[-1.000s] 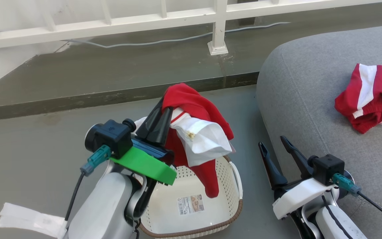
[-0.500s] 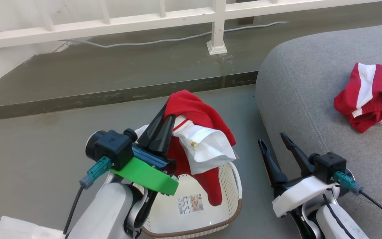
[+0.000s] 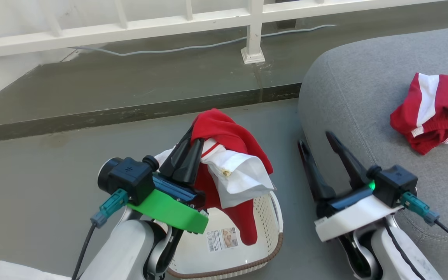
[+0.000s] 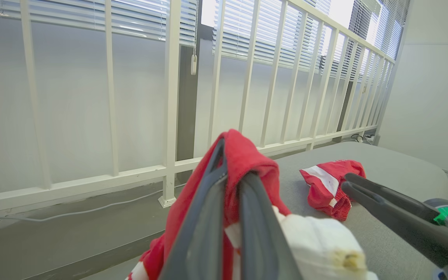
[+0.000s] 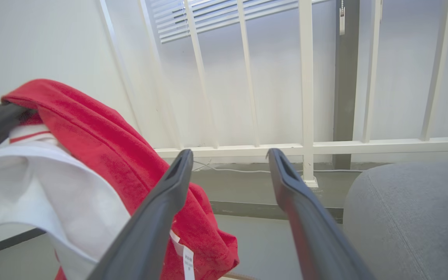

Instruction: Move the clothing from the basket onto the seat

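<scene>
In the head view, my left gripper [image 3: 196, 136] is clamped on a red-and-white jersey [image 3: 228, 132] held above the basket [image 3: 265, 210]. The jersey's red tail hangs into the basket near the label sticker [image 3: 222, 239]. Another jersey [image 3: 434, 111] lies on the seat [image 3: 348, 89]. In the left wrist view, my fingers [image 4: 204, 217] pinch red fabric. In the right wrist view, my right gripper [image 5: 230, 153] is spread apart beside the seat.

You had open floor [image 3: 45, 167] left of the basket [image 3: 266, 217]; between basket and seat [image 3: 364, 97], the right gripper [image 3: 314, 139] left a narrow strip of floor open.
</scene>
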You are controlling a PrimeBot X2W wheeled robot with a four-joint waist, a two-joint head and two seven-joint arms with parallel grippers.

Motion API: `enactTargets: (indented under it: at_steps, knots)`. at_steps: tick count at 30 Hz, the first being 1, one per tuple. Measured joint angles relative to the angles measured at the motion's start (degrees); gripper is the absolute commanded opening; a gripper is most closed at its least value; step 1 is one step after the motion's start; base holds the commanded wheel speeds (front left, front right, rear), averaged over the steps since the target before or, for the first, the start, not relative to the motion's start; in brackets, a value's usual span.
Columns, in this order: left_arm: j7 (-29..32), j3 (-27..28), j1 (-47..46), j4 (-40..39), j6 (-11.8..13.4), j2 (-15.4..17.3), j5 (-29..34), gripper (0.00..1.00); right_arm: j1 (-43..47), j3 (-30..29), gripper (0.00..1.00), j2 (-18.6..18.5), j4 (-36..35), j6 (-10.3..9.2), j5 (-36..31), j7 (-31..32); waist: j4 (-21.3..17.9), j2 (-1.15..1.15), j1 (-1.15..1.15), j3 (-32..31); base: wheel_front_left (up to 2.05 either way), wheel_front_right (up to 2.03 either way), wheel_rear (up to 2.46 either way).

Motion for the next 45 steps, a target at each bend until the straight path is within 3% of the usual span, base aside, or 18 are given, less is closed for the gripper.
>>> enactTargets:
  at_steps: [7, 14, 20, 35, 36, 37, 38, 45]
  knots:
    - [0.6, 0.0, 0.2, -1.4, 0.1, 0.2, 0.0, 0.00, -3.0, 5.2, 1.00, 0.7, -8.3, 2.44, 2.0, 1.0, -0.1, 0.00, 0.00, 0.1, 0.00, 0.00, 0.00]
    - [1.3, -0.2, 0.2, -1.7, 0.1, 0.3, 0.2, 0.00, -3.1, 11.6, 1.00, 1.2, -10.2, 3.58, 5.5, 5.3, 0.2, 0.00, 0.00, 0.2, 0.00, 0.00, 0.00]
    - [1.6, -0.6, 0.2, -2.5, 0.1, 0.3, 0.4, 0.00, -3.0, 15.8, 1.00, 1.4, -8.7, 4.05, 6.0, 8.3, 0.5, 0.00, 0.00, 0.4, 0.00, 0.00, 0.00]
    - [1.9, -2.2, 0.1, -3.8, 0.0, 0.1, 0.3, 0.00, -7.7, 16.9, 1.00, 0.5, -1.1, 4.07, 1.8, 8.4, 1.3, 0.00, 0.00, 0.5, 0.00, 0.00, 0.00]
    - [2.0, -2.3, 0.1, -3.8, 0.0, 0.1, 0.3, 0.00, -8.1, 17.0, 0.69, 0.5, -0.4, 4.07, 1.8, 8.4, 1.4, 0.00, 0.00, 0.5, 0.00, 0.00, 0.00]
    - [2.0, -2.5, 0.1, -3.9, 0.0, 0.1, 0.3, 0.00, -8.3, 17.0, 0.07, 0.6, 0.1, 4.07, 2.0, 8.1, 1.4, 0.00, 0.00, 0.5, 0.00, 0.00, 0.00]
    - [2.0, -2.6, 0.1, -3.9, -0.1, 0.1, 0.3, 0.00, -8.5, 17.0, 0.00, 0.6, 0.7, 4.07, 2.0, 7.9, 1.5, 0.00, 0.00, 0.5, 0.00, 0.00, 0.00]
    - [2.5, -3.7, 0.1, -3.9, -0.2, 0.0, 0.3, 0.00, -9.6, 17.1, 0.00, 1.3, 3.5, 4.08, 2.6, 6.7, 1.9, 0.00, 0.00, 0.6, 0.00, 0.00, 0.00]
